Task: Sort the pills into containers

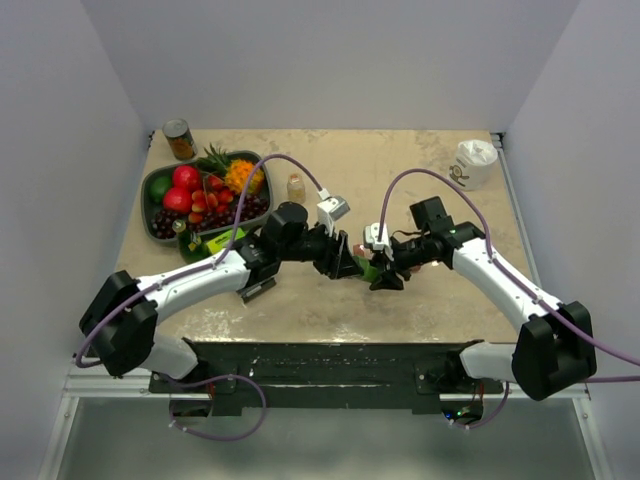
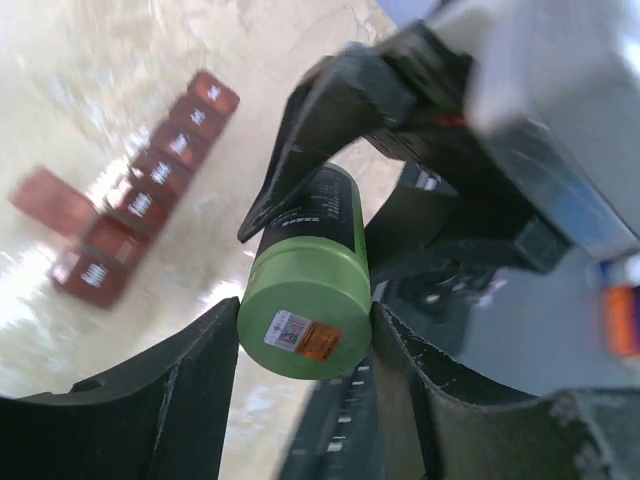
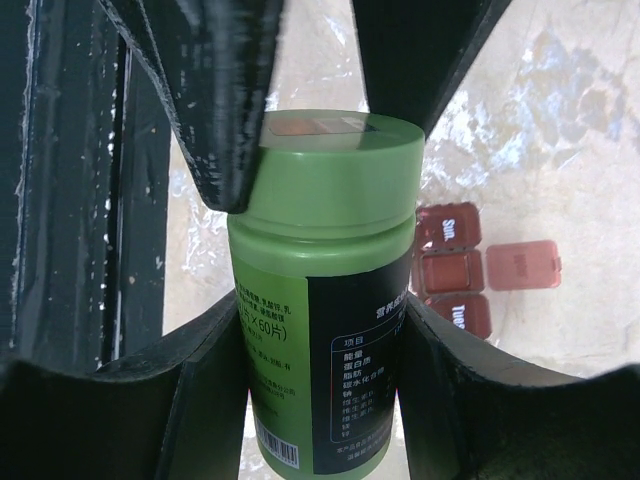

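Observation:
A green pill bottle (image 1: 371,268) with a black label is held in the air between both grippers over the table's middle. My right gripper (image 3: 322,305) is shut on the bottle's body (image 3: 300,340). My left gripper (image 2: 305,312) is shut on its green cap (image 2: 305,325), one finger on each side. The containers are a dark red-brown strip of compartments (image 2: 150,185) lying on the table below, with one lid (image 2: 48,198) folded open. The strip also shows in the right wrist view (image 3: 450,270). In the top view the arms hide it. No loose pills show.
A dark oval fruit tray (image 1: 152,190) sits at the back left, with a tin can (image 1: 180,138) behind it. A small clear bottle (image 1: 296,187) stands right of the tray. A white cup (image 1: 475,162) is at the back right.

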You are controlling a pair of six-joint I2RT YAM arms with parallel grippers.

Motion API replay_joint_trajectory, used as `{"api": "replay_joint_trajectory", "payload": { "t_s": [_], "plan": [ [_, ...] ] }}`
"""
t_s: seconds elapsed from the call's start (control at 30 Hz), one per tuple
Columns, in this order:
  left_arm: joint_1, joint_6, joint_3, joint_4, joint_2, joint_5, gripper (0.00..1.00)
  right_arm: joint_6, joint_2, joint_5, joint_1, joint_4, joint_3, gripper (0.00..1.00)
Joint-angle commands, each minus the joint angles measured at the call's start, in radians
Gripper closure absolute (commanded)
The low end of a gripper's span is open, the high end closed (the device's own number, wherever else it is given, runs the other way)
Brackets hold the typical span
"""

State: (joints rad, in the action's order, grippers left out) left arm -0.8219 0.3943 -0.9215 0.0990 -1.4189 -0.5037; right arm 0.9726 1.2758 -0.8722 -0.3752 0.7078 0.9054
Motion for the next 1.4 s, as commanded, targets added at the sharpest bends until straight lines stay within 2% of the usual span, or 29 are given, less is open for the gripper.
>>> {"api": "replay_joint_trajectory", "payload": {
  "t_s": [0.0,0.03,0.1,0.13,0.23,0.4,0.57,0.73,0.93,1.13,1.2,1.23,1.27,1.3,1.37],
  "plan": [
    [-0.017,0.583,-0.013,0.138,-0.009,-0.076,0.75,0.014,-0.003,-0.031,-0.014,-0.05,0.038,1.0],
    [-0.017,0.639,-0.005,0.163,-0.002,-0.07,0.64,0.014,-0.004,-0.031,-0.013,-0.05,0.038,1.0],
    [-0.014,0.664,0.012,0.218,0.021,-0.075,0.49,0.012,-0.007,-0.03,-0.013,-0.051,0.036,1.0],
    [-0.01,0.66,0.004,0.211,0.024,-0.079,0.34,0.014,-0.009,-0.03,-0.011,-0.05,0.036,1.0],
    [0.006,0.602,-0.023,0.17,0.044,-0.099,0.24,0.012,-0.006,-0.03,-0.011,-0.051,0.036,1.0],
    [0.056,0.445,-0.045,0.015,0.115,-0.139,0.18,0.012,-0.003,-0.033,-0.013,-0.05,0.038,1.0],
    [0.084,0.138,-0.102,-0.261,0.159,-0.145,0.16,0.012,0.003,-0.033,-0.011,-0.048,0.039,1.0],
    [0.086,-0.076,-0.108,-0.373,0.164,-0.199,0.16,0.012,0.002,-0.034,-0.011,-0.048,0.039,1.0],
    [0.086,-0.27,-0.106,-0.429,0.182,-0.133,0.15,0.015,0.002,-0.037,-0.011,-0.045,0.039,1.0],
    [0.084,-0.48,-0.028,-0.299,0.297,-0.041,0.15,0.021,0.002,-0.04,-0.013,-0.041,0.039,1.0],
    [0.084,-0.538,0.033,-0.149,0.386,-0.047,0.15,0.025,0.0,-0.045,-0.013,-0.037,0.041,1.0],
    [0.083,-0.604,0.112,-0.069,0.418,-0.047,0.14,0.026,0.003,-0.045,-0.011,-0.036,0.041,1.0],
    [0.083,-0.641,0.154,0.059,0.481,-0.052,0.12,0.029,0.002,-0.047,-0.011,-0.034,0.041,1.0],
    [0.083,-0.681,0.197,0.13,0.509,-0.036,0.01,0.031,0.0,-0.048,-0.011,-0.031,0.041,1.0],
    [0.083,-0.692,0.315,0.328,0.563,0.004,0.01,0.032,-0.001,-0.048,-0.011,-0.031,0.041,1.0]
  ]
}}
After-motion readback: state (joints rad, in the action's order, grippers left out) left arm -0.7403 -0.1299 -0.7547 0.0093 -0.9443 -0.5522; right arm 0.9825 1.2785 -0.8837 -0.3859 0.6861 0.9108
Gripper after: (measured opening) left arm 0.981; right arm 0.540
